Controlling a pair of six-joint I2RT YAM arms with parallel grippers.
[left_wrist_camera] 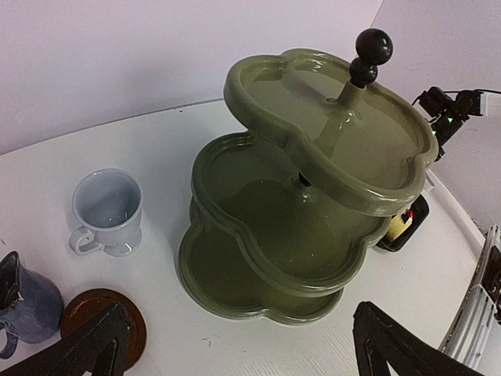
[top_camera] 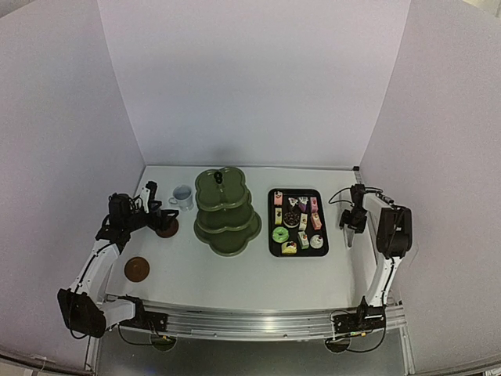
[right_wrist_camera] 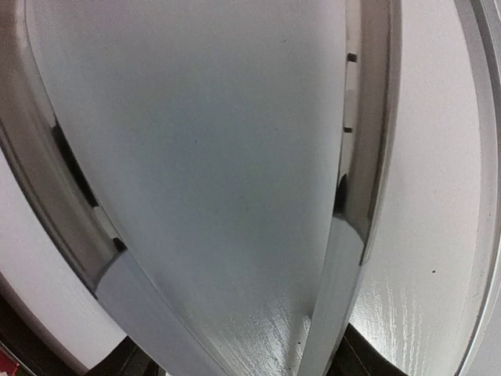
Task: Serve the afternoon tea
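- A bare brown saucer (top_camera: 137, 269) lies in front of the three-tier stand (top_camera: 227, 211) and to its left, nearest the arm bases.
- The right gripper (top_camera: 350, 227) hangs right of the stand, past the black tray (top_camera: 271, 223), with the elbow folded high and the wrist pointing straight down at the table.
- Its wrist camera is filled by the two shiny arms of the metal tongs (right_wrist_camera: 344, 196). Only dark corners of the fingers show, so I cannot tell whether they have clamped.
- The step looks like taking up the tongs. It should go best with both metal arms squeezed evenly and a lift only once the hold is firm.
- The left gripper (left_wrist_camera: 241, 329) is spread wide and holds nothing. It sits left of the stand, arm stretched forward, wrist tilted towards the tiers.
- The dark blue mug (left_wrist_camera: 23, 301) is beside a second saucer (left_wrist_camera: 102, 325); whether it rests on that saucer is unclear.
- The cakes (top_camera: 280, 233) lie on the tray, just right of the stand, whose tiers are all bare.
- The pale mug (top_camera: 182, 196) stands left of the stand, towards the back.
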